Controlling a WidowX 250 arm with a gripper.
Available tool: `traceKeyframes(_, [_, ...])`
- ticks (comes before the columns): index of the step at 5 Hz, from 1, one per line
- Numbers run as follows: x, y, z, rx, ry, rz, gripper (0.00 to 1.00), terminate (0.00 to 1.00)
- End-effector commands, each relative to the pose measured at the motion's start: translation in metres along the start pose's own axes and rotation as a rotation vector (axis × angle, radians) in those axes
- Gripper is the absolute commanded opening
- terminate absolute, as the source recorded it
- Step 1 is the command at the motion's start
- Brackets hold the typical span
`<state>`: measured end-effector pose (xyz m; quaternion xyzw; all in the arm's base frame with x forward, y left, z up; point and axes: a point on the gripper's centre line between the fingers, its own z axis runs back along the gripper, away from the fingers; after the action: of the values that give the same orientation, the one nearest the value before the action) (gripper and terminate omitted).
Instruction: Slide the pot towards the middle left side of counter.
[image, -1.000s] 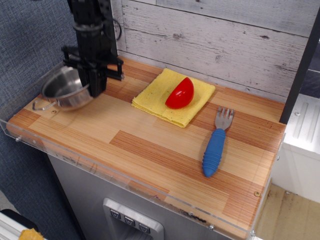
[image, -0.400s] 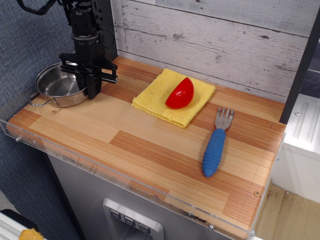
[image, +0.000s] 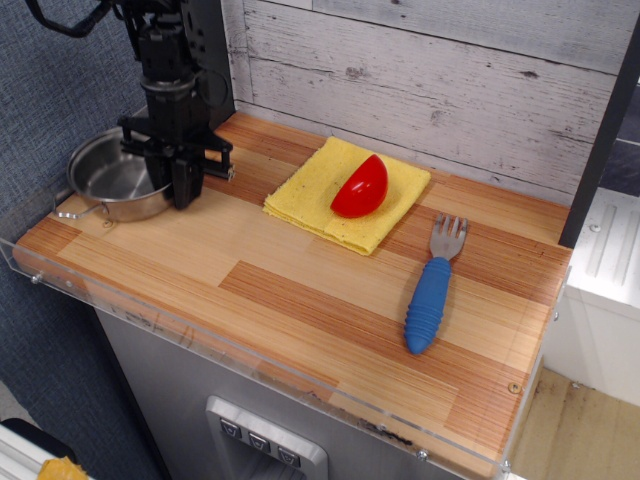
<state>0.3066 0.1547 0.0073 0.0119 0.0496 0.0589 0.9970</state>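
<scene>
Sliding looks like the step in hand: the gripper (image: 182, 190) stands at the 3 o'clock rim of the pot (image: 115, 180), its fingers reaching down over the rim, though whether they pinch it I cannot tell. The pot sits at the 9 o'clock edge of the counter (image: 300, 300), a little toward the back. Next, likely a release and straight lift clear.

Black arm comes straight down from the top left, wrist vertical. The gripper (image: 180, 190) points down, with cables looping off above it. Can't really tell if the jaws are parted or closed.
</scene>
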Motion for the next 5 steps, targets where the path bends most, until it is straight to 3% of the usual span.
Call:
traceKeyframes(1, [-0.011,0.01,0.051,0.095,-0.118,0.044,1.0,0.0])
traceKeyframes(2, [-0.018,0.011,0.073,0.122,-0.161,0.037,1.0,0.0])
traceKeyframes(3, [-0.025,-0.005,0.09,0.112,-0.172,-0.002,1.0,0.0])
traceKeyframes(5, [-0.033,-0.032,0.102,0.053,-0.211,-0.103,1.0,0.0])
